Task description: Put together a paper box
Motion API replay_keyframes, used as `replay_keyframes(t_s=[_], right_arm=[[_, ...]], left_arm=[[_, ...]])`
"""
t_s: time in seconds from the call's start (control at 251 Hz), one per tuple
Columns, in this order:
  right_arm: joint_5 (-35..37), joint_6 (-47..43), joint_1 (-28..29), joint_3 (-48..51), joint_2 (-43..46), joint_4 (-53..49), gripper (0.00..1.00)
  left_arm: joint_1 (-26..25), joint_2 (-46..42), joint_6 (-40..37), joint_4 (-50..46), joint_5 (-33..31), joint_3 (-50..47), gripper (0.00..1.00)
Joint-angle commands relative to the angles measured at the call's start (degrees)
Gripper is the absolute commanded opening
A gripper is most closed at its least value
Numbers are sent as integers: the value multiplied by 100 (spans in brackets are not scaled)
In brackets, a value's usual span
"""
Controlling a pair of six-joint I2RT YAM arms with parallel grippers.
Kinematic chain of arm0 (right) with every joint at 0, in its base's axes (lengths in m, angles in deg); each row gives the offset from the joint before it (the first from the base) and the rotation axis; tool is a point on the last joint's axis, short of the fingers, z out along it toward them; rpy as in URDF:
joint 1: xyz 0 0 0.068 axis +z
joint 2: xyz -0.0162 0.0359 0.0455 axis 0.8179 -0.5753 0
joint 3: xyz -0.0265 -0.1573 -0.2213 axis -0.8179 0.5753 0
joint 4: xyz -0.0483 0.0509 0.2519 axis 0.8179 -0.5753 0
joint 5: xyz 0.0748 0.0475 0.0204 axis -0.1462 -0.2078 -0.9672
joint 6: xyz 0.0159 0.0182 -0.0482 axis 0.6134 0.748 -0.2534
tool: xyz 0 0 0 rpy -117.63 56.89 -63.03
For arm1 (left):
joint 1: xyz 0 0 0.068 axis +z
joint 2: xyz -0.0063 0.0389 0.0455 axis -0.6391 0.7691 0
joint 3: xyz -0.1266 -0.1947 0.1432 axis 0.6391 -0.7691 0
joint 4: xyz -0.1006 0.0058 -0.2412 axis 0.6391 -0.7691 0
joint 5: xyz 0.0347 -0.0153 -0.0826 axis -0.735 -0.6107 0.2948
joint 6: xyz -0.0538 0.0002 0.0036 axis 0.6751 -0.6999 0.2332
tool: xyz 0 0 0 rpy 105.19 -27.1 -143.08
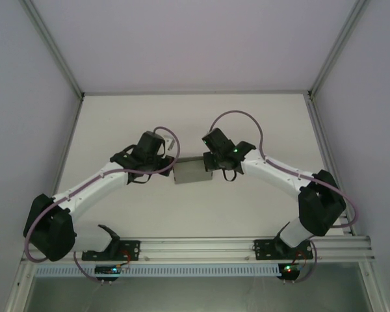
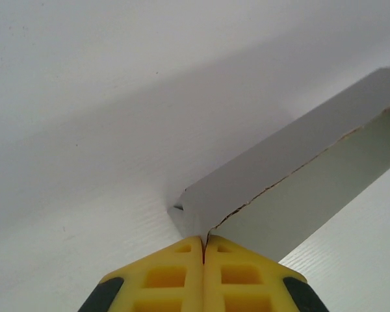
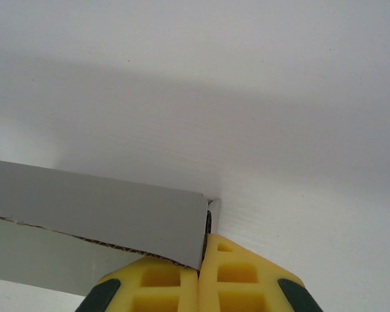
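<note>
A white desk [image 1: 195, 214] inside pale walls carries the work. The paper box [image 1: 191, 171] sits at its middle, between the two arms, a low grey shape with one raw cardboard edge showing in the wrist views. The left gripper [image 2: 203, 242] is clenched on the box's left corner, and the right gripper [image 3: 202, 246] is pinched on a wall panel at the opposite end. Whether the box rests on the desk or hangs just above it cannot be told. The step in hand looks like squaring up the walls. The next move probably calls for steady, matched pressure from both sides, so the thin card folds along its creases without buckling.
</note>
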Motion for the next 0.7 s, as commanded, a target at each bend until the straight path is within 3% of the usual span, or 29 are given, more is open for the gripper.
replay_keyframes(t_s=[0.0,0.1,0.299,0.443,0.698], right_arm=[[272,591,181,9,-145,-507,0],[410,808,220,37,-130,-580,0],[602,898,303,107,-54,-485,0],[597,925,334,125,-101,-529,0],[520,1072,365,209,-70,-489,0]], left_arm=[[-127,-49,1018,-333,-42,259,0],[-215,-96,1523,-568,-355,330,0],[-376,85,1768,-482,-649,244,0],[-357,390,2010,-1153,-776,790,0],[-154,768,1988,-1542,-133,1286,0]])
